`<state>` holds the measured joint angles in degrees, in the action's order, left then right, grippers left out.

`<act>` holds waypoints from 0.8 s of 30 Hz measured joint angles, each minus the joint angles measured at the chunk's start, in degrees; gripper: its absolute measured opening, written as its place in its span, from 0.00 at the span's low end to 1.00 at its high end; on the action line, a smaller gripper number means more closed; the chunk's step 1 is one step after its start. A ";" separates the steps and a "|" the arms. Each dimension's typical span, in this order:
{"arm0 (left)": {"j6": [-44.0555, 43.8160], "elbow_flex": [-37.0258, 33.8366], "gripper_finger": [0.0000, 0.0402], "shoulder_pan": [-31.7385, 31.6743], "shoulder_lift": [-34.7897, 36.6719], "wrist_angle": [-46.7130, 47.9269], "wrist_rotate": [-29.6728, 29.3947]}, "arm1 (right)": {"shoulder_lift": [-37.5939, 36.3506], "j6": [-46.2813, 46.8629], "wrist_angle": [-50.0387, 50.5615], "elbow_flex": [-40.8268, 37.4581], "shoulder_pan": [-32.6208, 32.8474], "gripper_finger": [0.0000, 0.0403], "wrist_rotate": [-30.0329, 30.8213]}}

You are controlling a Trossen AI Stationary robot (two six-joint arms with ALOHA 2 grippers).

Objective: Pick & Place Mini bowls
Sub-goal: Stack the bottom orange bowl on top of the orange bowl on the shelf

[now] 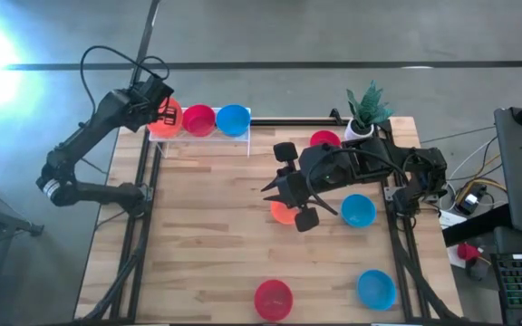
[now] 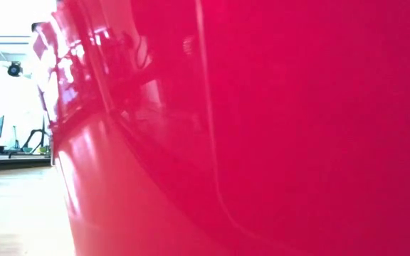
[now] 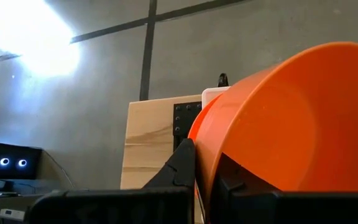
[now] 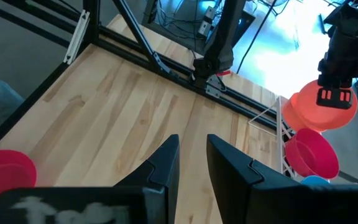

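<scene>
A light wooden table [image 1: 207,235] stands on a grey concrete floor. At its far left corner the left gripper [image 1: 163,110] is closed on the rim of a small round orange plastic bowl [image 1: 172,122], holding it over the white wire rack [image 1: 243,136]. Just beside this gripper, a red bowl [image 1: 198,119] and a blue bowl [image 1: 233,119] sit in the rack. The right gripper [image 1: 282,191] hovers mid-table, fingers a little apart and empty, with another orange bowl [image 1: 282,214] directly under it and a blue bowl [image 1: 358,210] nearby.

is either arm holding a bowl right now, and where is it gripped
The left gripper holds an orange bowl by its rim, at the rack. The right gripper holds nothing.
</scene>
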<state>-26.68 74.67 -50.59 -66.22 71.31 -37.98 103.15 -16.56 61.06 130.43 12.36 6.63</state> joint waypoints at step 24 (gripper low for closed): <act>-4.08 -0.02 0.04 -0.02 -1.53 -0.07 -1.32 | 0.04 -0.25 0.01 0.00 0.01 0.20 0.00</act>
<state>-30.76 74.65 -50.61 -67.75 71.24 -39.30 103.20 -16.81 61.07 130.43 12.37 6.63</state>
